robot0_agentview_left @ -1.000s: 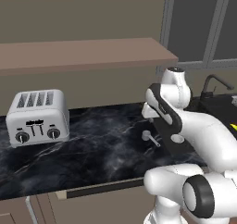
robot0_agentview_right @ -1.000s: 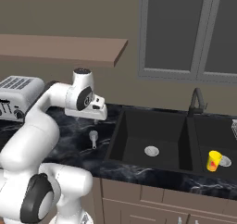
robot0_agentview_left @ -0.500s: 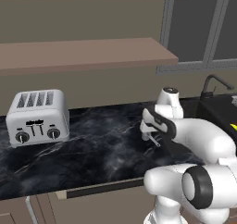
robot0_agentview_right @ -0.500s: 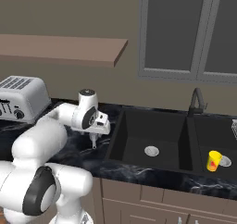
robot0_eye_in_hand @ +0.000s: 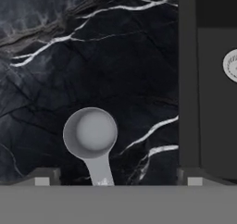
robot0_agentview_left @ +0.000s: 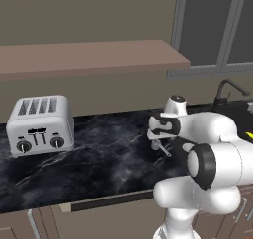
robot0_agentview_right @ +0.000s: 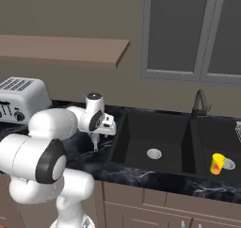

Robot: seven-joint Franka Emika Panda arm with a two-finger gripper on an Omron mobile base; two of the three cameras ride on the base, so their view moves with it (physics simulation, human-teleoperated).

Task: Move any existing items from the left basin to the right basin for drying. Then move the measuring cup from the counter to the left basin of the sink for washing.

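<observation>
claw poised low over the measuring cup on the surface

in the hand view we see the measuring cup (robot0_eye_in_hand: 90, 134) lying on the black marble-look surface (robot0_eye_in_hand: 92, 56), bowl up and open, with its thin straight handle running toward the bottom of that view. the 2 tips of the claw (robot0_eye_in_hand: 118, 177) stand spread wide apart, 1 on each side of the handle, and neither tip touches the cup. the handle sits between them, nearer to the tip on that view's left.

from the right base view, the claw (robot0_agentview_right: 95, 140) points down at the surface (robot0_agentview_right: 89, 156) just left of the left basin (robot0_agentview_right: 153, 144), and we make out the grey handle of the cup (robot0_agentview_right: 95, 145) right beneath it. the basin holds nothing but its pale round drain ring (robot0_agentview_right: 154, 153). a small yellow cup (robot0_agentview_right: 216, 164) stands in the right basin (robot0_agentview_right: 221, 147), next to that basin's drain. a dark tap (robot0_agentview_right: 200, 103) rises behind the sink, at the divide between the 2 basins.

in the left base view the white arm (robot0_agentview_left: 207, 134) folds across the right side, with the cup's handle (robot0_agentview_left: 162, 149) showing just under the hand. a silver 4-slot toaster (robot0_agentview_left: 40, 125) sits well apart on the far left of the surface (robot0_agentview_left: 99, 154), under a brown wall shelf (robot0_agentview_left: 89, 58).
</observation>
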